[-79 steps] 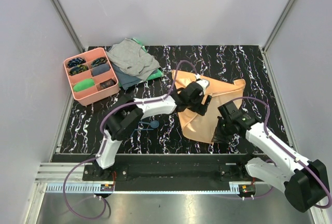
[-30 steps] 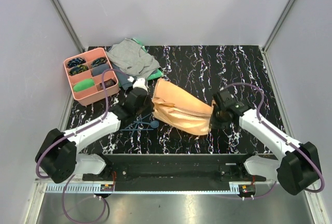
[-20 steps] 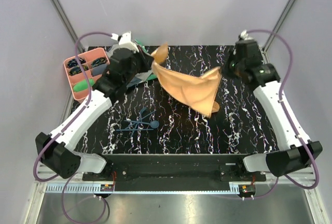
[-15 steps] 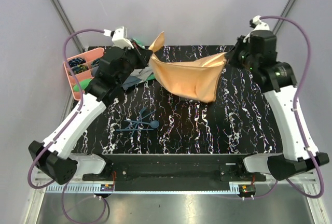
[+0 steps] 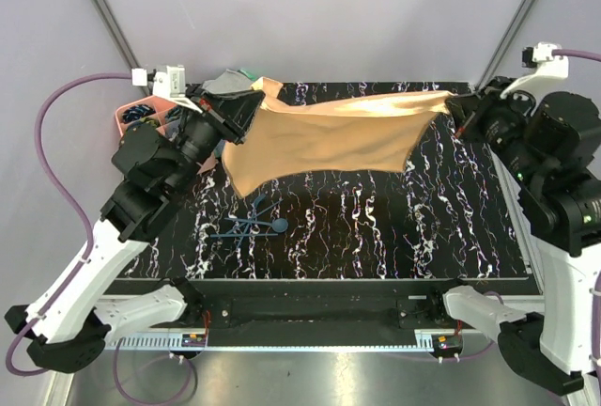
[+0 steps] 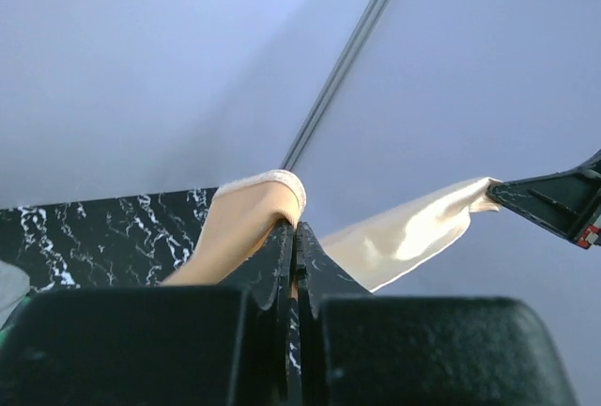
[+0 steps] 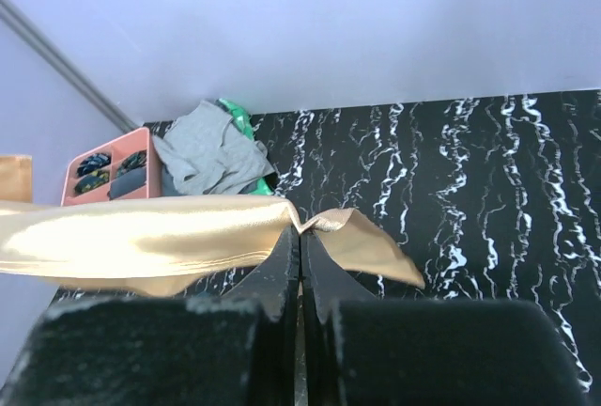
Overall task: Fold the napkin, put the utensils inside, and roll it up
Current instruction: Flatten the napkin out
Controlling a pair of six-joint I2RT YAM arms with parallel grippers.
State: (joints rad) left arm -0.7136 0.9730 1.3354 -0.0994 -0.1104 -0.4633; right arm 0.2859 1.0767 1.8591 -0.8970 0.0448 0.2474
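Jaws both pinch napkin [image 5: 324, 138] corners; left arm [image 5: 150, 171] mostly hides tray [image 5: 122, 119].

Black white-veined marble-look tabletop [image 5: 376, 227], boxed by plain pale lilac-grey walls [image 5: 319, 11]. Aluminium struts [image 5: 111, 23] run up both back corners; slotted metal rail [image 5: 329, 340] along near edge. Light even.

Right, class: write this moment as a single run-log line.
napkin: held stretched in air | left claw: shut on napkin corner | right claw: shut on opposite corner | utensils: lying on table, untouched
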